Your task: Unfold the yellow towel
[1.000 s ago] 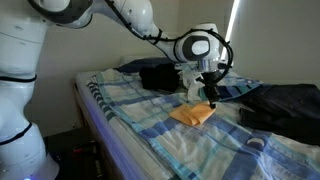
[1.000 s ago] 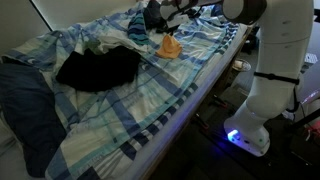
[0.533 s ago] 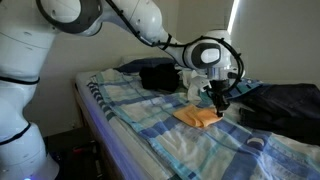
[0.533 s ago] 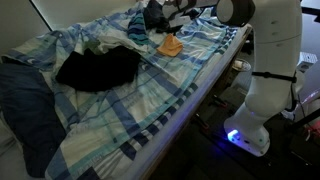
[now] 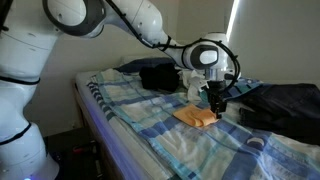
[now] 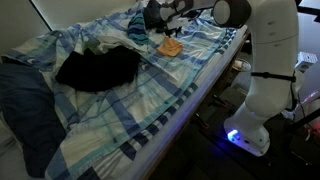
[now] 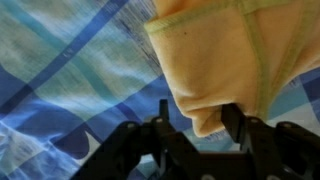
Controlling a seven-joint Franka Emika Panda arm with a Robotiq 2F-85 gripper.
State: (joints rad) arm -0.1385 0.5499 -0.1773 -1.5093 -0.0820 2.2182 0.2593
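The yellow towel [image 5: 196, 116] [image 6: 171, 46] lies as a flat folded patch on the blue-white plaid bedsheet [image 5: 140, 112] [image 6: 160, 100]. My gripper [image 5: 216, 104] [image 6: 162, 32] stands right at the towel's far edge, pointing down. In the wrist view the towel [image 7: 215, 60] fills the upper right, and its lower corner hangs between the two dark fingers of the gripper [image 7: 197, 120]. The jaws stand apart: the left finger is clear of the cloth and the right finger [image 7: 232, 118] is at its edge. The gripper is open.
Black clothing [image 5: 158, 76] [image 6: 97, 68] lies on the bed behind the towel. A dark blue garment [image 5: 285, 105] [image 6: 25, 105] covers one end of the bed. The robot's white base [image 6: 256, 141] stands beside the bed edge [image 6: 205, 95].
The gripper has lowered the towel's corner a little and is letting it go. The jaws, shut on the cloth before, now stand apart.
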